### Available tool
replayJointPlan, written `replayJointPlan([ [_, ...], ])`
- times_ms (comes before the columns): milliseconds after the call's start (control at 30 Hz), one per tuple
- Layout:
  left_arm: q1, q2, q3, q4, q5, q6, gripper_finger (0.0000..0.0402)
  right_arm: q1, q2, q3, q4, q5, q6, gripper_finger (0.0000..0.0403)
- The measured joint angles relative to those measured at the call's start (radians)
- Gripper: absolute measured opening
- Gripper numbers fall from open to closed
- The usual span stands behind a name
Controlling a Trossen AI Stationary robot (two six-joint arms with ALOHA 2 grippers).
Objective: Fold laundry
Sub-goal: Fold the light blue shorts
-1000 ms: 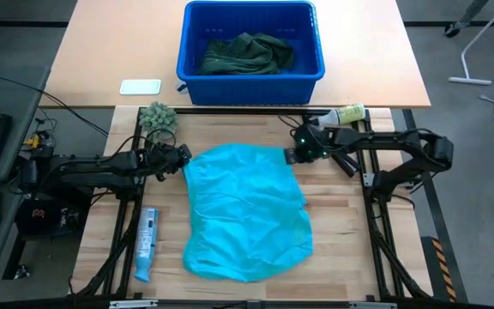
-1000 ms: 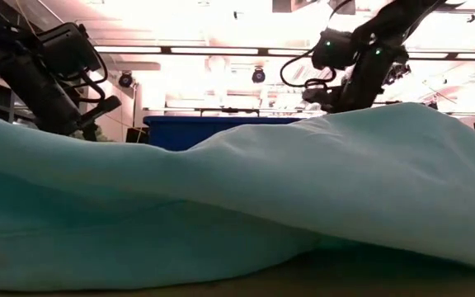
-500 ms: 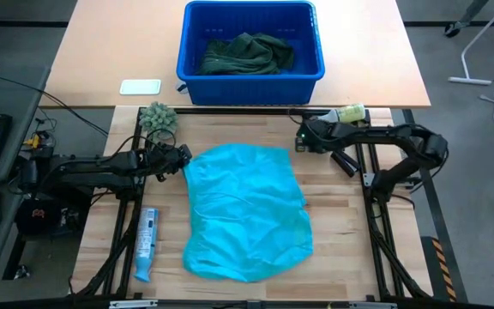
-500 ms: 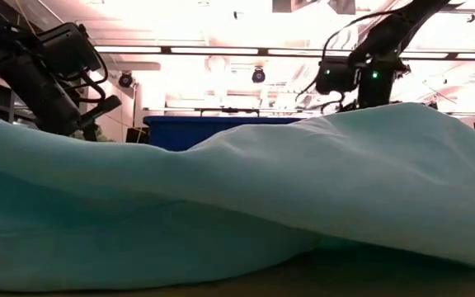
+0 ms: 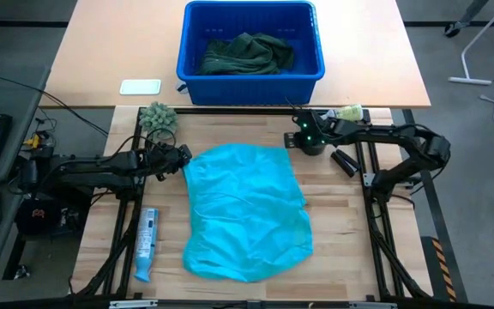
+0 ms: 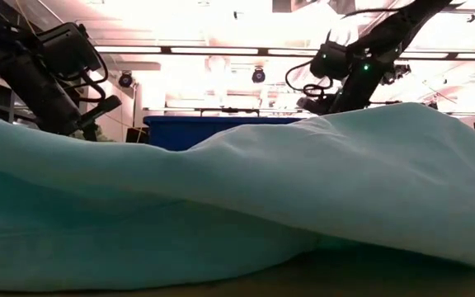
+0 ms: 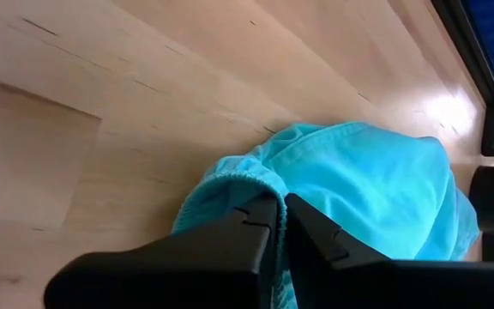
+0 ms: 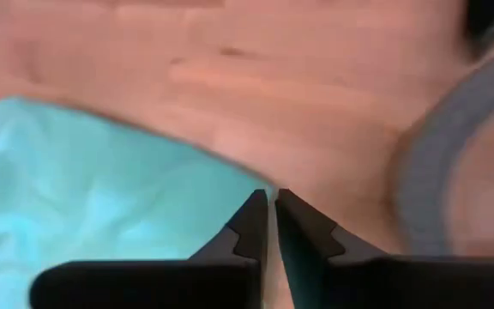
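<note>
From above, the turquoise shirt [image 5: 245, 212] lies spread mid-table with the left gripper [image 5: 183, 160] at its far left corner and the right gripper [image 5: 296, 142] just off its far right corner; dark green laundry [image 5: 245, 53] sits in the bin [image 5: 192, 69]. The left wrist view shows jaws closed on the shirt's hem [image 7: 238, 176]; the right wrist view shows jaws nearly together, holding nothing, at the shirt's edge

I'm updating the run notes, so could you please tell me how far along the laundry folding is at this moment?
Early stage. Done: the turquoise shirt lies spread on the table. In hand: the left gripper is shut on its far-left corner; the right gripper sits above the opposite corner, fingers nearly together, with no cloth seen between them. Left: no fold shows yet, and the dark green garments wait in the blue bin.
</note>
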Motion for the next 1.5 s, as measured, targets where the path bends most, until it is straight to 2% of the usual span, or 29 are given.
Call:
replayJointPlan([
  [167, 0.000, 0.000, 0.000, 0.008, 0.003, 0.001, 0.0000, -0.039, 0.037, 0.000, 0.040, -0.160, 0.016, 0.0085],
  [300, 0.000, 0.000, 0.000, 0.014, 0.003, 0.001, 0.0000, -0.036, 0.037, 0.000, 0.024, -0.185, 0.025, 0.0135],
  [400, 0.000, 0.000, 0.000, 0.015, 0.003, 0.001, 0.0000, -0.022, 0.037, 0.000, -0.044, -0.160, 0.061, 0.0152],
  [733, 0.000, 0.000, 0.000, 0.017, 0.004, 0.008, 0.0000, -0.001, 0.089, 0.004, -0.027, -0.142, 0.171, 0.0156],
  [933, 0.000, 0.000, 0.000, 0.020, 0.013, 0.008, 0.0000, 0.016, 0.123, 0.003, 0.010, -0.065, 0.216, 0.0156],
  [1100, 0.000, 0.000, 0.000, 0.020, 0.013, 0.012, 0.0000, 0.017, 0.122, 0.005, 0.045, -0.114, 0.233, 0.0156],
  [1333, 0.000, 0.000, 0.000, 0.018, 0.010, 0.032, 0.0000, 0.066, 0.125, 0.013, 0.038, -0.072, 0.227, 0.0156],
  [1500, 0.000, 0.000, 0.000, 0.019, 0.010, 0.034, 0.0000, 0.086, 0.105, 0.054, 0.034, -0.130, 0.173, 0.0156],
])
